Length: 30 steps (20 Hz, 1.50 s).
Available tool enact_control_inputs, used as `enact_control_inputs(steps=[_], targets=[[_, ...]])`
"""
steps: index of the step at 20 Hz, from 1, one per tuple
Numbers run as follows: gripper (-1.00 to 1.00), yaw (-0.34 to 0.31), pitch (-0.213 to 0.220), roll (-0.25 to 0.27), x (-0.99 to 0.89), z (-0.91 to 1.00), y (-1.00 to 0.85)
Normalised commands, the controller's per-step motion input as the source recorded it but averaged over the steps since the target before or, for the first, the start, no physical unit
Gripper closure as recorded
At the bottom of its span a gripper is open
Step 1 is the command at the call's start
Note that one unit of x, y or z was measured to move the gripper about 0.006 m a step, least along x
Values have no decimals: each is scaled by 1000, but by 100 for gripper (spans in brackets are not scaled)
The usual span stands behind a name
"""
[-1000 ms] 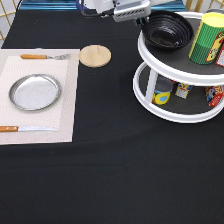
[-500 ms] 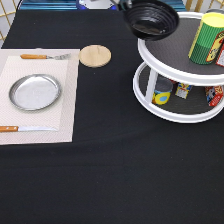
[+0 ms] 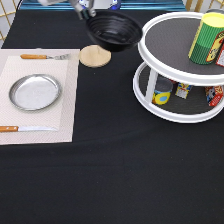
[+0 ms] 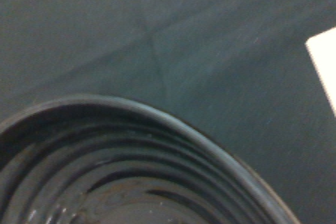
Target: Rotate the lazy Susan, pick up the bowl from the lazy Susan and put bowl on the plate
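I am holding the black ridged bowl [image 3: 114, 31] by its rim, my gripper [image 3: 86, 12] closed on it, in the air between the lazy Susan [image 3: 165, 42] and the wooden coaster [image 3: 95, 55]. The metal plate [image 3: 35, 92] is lying bare, well apart.

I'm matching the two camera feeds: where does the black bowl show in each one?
Exterior view: the bowl is near the top centre, held off the lazy Susan by the tool.
Wrist view: the bowl's ridged inside fills the lower part.
Shared landmark: the black tablecloth.
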Motion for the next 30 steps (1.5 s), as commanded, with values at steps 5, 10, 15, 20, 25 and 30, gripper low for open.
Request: enact_control_inputs(steps=[5, 10, 15, 20, 25, 30], targets=[[100, -206, -62, 8, -26, 18, -451], [100, -320, -20, 5, -161, 3, -143], [100, -336, -27, 0, -130, -157, -132], [100, -298, -46, 0, -89, -315, -247], [100, -263, -50, 0, -97, -431, -349], [100, -259, -8, 0, -175, -454, -357]])
